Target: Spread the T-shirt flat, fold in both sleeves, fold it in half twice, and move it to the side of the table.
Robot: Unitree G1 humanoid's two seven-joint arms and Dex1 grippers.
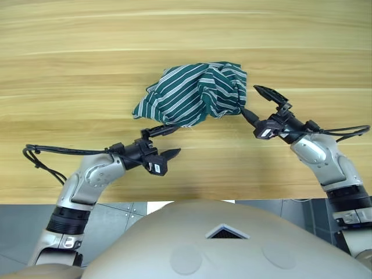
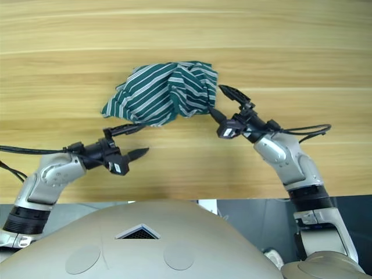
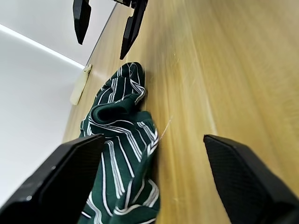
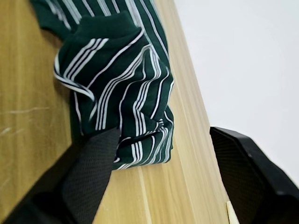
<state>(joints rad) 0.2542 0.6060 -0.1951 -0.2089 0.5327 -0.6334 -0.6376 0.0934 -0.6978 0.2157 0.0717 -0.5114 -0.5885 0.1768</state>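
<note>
The T-shirt [image 1: 195, 93], dark green with white stripes, lies crumpled in a heap at the middle of the wooden table [image 1: 70, 70]. My left gripper [image 1: 173, 141] is open just in front of the heap's near-left corner, nothing between its fingers. In the left wrist view the T-shirt [image 3: 117, 140] reaches partly into the gap of that gripper [image 3: 154, 140]. My right gripper [image 1: 251, 100] is open at the heap's right edge, its lower finger against the cloth. In the right wrist view, a fold of the T-shirt [image 4: 117, 79] sits between the fingers of the right gripper [image 4: 164, 133].
Bare wood extends far to the left, right and behind the heap. The table's front edge [image 1: 174, 200] runs close below both arms. A small pale object [image 3: 80, 84] sits by the far edge against a white wall.
</note>
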